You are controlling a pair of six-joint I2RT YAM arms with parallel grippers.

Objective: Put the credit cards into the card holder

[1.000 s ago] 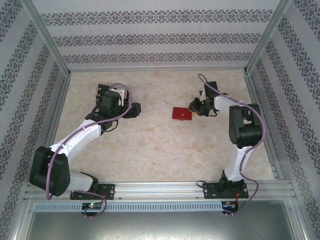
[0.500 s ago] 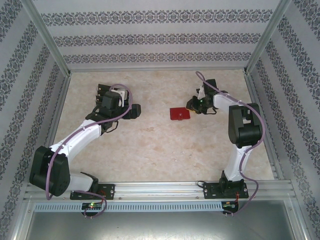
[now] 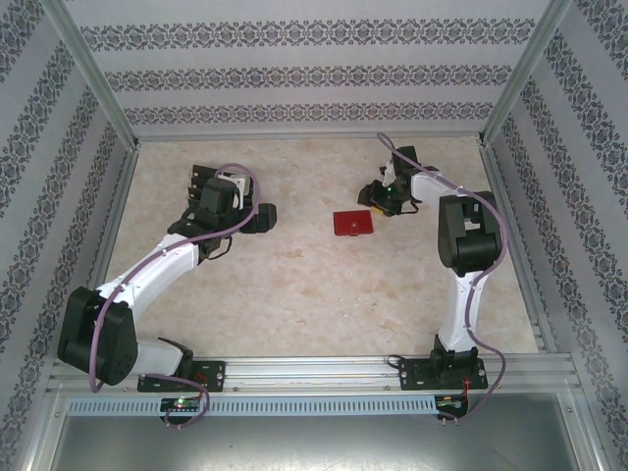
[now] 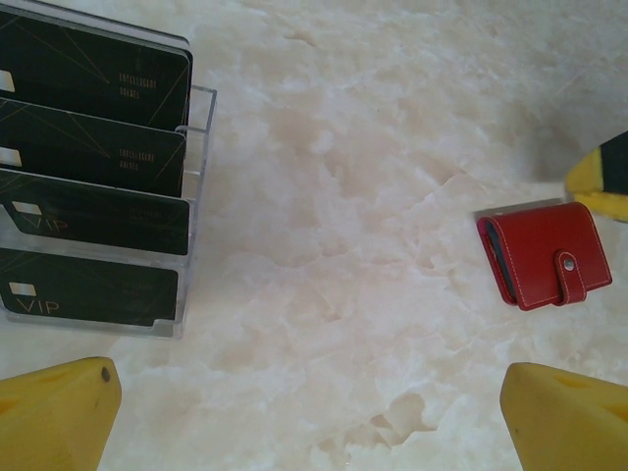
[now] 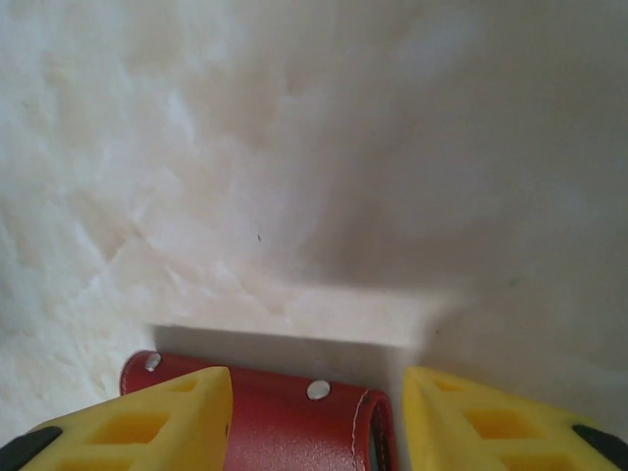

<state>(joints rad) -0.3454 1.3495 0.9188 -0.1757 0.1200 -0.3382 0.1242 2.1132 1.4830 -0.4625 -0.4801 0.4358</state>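
Several black credit cards (image 4: 93, 147) stand in the tiers of a clear plastic stand (image 4: 200, 118), left of my left gripper (image 4: 309, 422). That gripper hangs wide open over bare tabletop with nothing between its yellow fingers (image 4: 59, 417). The red card holder (image 3: 353, 223) lies folded shut mid-table, with its snap tab (image 4: 569, 275) fastened. My right gripper (image 3: 377, 198) hovers open at the holder's far right end. In the right wrist view the card holder (image 5: 294, 427) lies low between the spread fingers (image 5: 147, 427), and the right gripper (image 5: 316, 402) does not clamp it.
The pale marble tabletop (image 3: 314, 285) is boxed in by patterned walls (image 3: 294, 78) and aluminium rails (image 3: 304, 373) along the near edge. One yellow finger of the right gripper (image 4: 603, 177) shows just past the holder in the left wrist view.
The right gripper has moved to the left, toward the far side of the card holder. The holder slid slightly left. The left arm has stayed put.
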